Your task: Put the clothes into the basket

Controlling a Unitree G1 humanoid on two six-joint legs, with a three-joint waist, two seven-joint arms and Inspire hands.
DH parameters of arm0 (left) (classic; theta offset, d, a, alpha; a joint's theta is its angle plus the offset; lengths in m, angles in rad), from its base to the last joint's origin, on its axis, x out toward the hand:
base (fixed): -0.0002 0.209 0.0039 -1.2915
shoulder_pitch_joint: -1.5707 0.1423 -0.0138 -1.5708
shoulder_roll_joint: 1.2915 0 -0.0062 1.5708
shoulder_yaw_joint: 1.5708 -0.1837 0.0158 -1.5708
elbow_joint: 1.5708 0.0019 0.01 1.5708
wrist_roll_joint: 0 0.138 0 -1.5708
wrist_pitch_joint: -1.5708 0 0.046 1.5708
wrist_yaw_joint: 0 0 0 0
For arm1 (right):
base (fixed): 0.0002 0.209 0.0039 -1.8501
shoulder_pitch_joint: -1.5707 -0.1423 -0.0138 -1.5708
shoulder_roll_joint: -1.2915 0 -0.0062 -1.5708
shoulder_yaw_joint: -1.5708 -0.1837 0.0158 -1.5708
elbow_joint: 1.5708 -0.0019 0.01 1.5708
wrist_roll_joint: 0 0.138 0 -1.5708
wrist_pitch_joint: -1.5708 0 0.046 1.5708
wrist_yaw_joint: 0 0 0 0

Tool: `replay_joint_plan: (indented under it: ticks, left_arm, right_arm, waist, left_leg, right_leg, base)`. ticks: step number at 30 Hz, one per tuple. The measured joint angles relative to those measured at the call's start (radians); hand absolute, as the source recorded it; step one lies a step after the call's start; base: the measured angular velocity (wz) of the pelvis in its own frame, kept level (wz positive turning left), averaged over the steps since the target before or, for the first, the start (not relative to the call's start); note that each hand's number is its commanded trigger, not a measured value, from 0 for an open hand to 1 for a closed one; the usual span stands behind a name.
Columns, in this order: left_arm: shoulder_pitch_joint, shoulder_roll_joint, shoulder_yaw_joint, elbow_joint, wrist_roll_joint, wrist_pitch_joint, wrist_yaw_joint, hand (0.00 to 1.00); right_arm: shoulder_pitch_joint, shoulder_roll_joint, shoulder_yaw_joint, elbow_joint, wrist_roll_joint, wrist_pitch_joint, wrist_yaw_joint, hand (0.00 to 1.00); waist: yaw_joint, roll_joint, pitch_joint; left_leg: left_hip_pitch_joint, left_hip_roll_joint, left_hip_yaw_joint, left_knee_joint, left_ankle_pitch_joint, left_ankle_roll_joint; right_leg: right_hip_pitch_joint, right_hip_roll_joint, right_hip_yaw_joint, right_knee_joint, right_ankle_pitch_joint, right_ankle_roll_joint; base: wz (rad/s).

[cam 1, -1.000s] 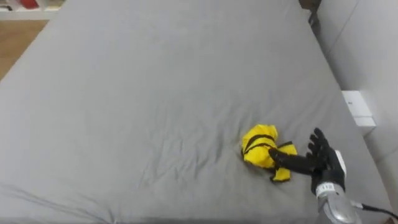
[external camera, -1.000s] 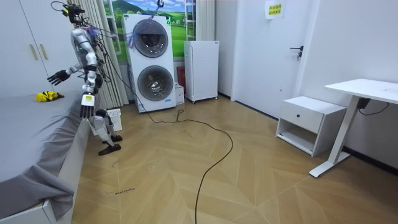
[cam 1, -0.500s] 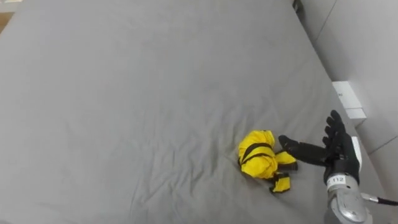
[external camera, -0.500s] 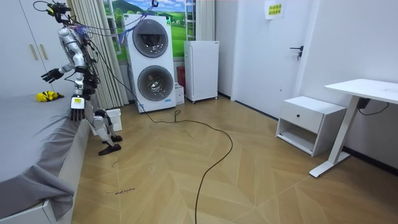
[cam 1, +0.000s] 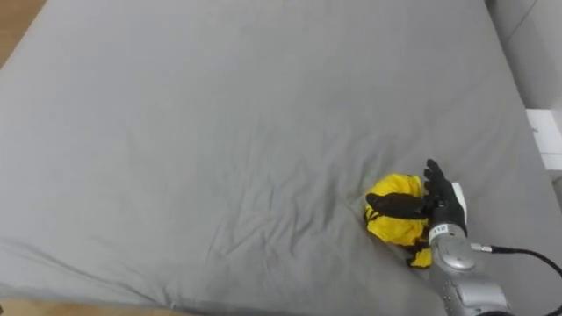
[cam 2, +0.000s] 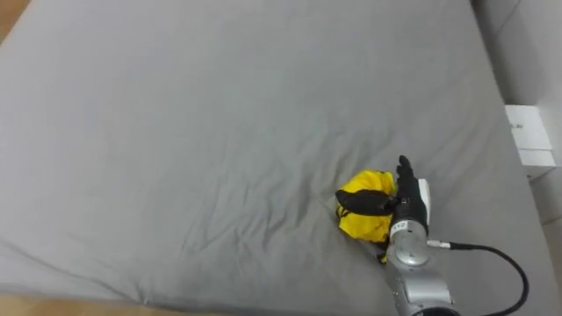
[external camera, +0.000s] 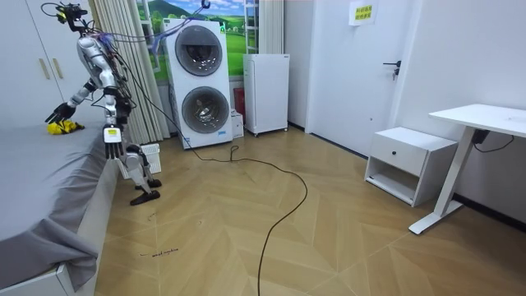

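A crumpled yellow garment with black stripes (cam 1: 397,228) is seen lying on the wide bed covered in a grey sheet (cam 1: 176,132), towards the bed's right edge, where the sheet is creased around it. The robot's right hand (cam 1: 444,204) is laid against the right side of the garment, touching it. Its fingers (cam 1: 433,174) are held straight and close together, pointing away from the robot. The thumb (cam 1: 392,204) is stretched out sideways across the top of the yellow cloth; nothing is pinched or gripped. A small white box (cam 1: 546,133) is seen off the bed's right edge, against the wall.

In the room view the robot is shown standing at the side of the bed, before the pale curtains (external camera: 136,74), its upper body leaning over the mattress and its right arm reaching out to the garment. The left hand (external camera: 112,144) is hung beside the body at the bed's edge, its fingers dangling loosely straight. A white stacked washer and dryer (external camera: 197,82) is placed behind the robot.
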Motion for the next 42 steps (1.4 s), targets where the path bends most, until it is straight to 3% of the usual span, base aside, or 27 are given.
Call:
replay_joint_plan:
  ticks: [4,5,6,7,14,24,36,42]
  left_arm:
    - [-0.020,0.001,-0.001,0.011,0.006,0.014,0.001,0.00]
    - [-0.024,0.003,-0.002,0.011,0.005,0.016,0.001,0.00]
    - [-0.025,0.004,-0.003,0.011,0.005,0.018,0.002,0.00]
    - [-0.030,0.009,-0.009,0.011,0.005,0.019,0.005,0.00]
    - [-0.033,0.027,-0.050,0.010,0.003,0.022,0.027,0.00]
    - [-0.032,0.029,-0.061,0.011,-0.006,0.017,0.088,0.00]
    - [-0.086,0.033,-0.061,0.014,-0.005,0.036,0.080,0.00]
    - [-0.092,0.041,-0.031,0.009,-0.004,0.036,0.081,0.00]
  right_arm:
    - [-0.056,-0.023,0.009,0.092,0.001,0.000,0.001,0.00]
    - [-0.070,-0.033,0.009,0.123,0.002,0.000,0.000,0.22]
    - [-0.076,-0.035,0.009,0.138,0.003,0.000,0.000,0.51]
    - [-0.082,-0.037,0.010,0.153,0.006,0.001,-0.002,1.00]
    - [-0.091,-0.068,0.046,0.233,0.008,0.002,-0.011,1.00]
    - [-0.094,-0.066,0.050,0.393,0.009,0.004,0.014,1.00]
    - [-0.089,-0.071,0.023,0.397,0.013,0.025,0.023,1.00]
    - [-0.007,-0.077,-0.036,0.262,0.041,0.048,0.033,1.00]
  waist:
    - [0.013,0.005,0.0029]
    - [0.015,0.006,0.0039]
    - [0.015,0.006,0.0038]
    - [0.015,0.006,0.0038]
    - [0.029,0.006,0.0041]
    - [0.047,-0.004,0.0042]
    - [0.032,-0.006,0.0027]
    - [-0.008,-0.020,-0.0005]
  left_leg:
    - [-0.035,-0.008,-0.025,0.019,0.002,0.000]
    - [-0.045,-0.008,-0.025,0.027,0.002,0.000]
    - [-0.050,-0.008,-0.025,0.030,0.002,0.000]
    - [-0.062,-0.008,-0.025,0.035,0.002,0.000]
    - [-0.072,-0.010,-0.032,0.042,0.003,0.001]
    - [-0.075,-0.011,-0.036,0.042,0.003,0.001]
    - [-0.024,-0.011,-0.015,0.015,0.009,0.003]
    - [0.029,-0.009,0.020,-0.005,0.010,0.004]
  right_leg:
    - [-0.010,-0.004,-0.040,-0.001,0.000,0.000]
    - [-0.012,-0.005,-0.046,-0.001,0.000,0.000]
    - [-0.013,-0.006,-0.051,-0.001,0.000,0.000]
    - [-0.021,-0.006,-0.058,0.000,0.000,0.000]
    - [-0.027,-0.007,-0.067,0.000,0.000,0.000]
    - [-0.024,-0.007,-0.078,0.000,0.000,0.000]
    - [0.008,-0.009,-0.063,-0.004,0.000,0.000]
    - [0.041,-0.007,-0.010,-0.008,0.001,0.002]
  base:
    - [0.27]
    - [0.27]
    - [0.22]
    - [0.15]
    - [0.03]
    - [0.04]
    - [-0.04]
    - [-0.16]
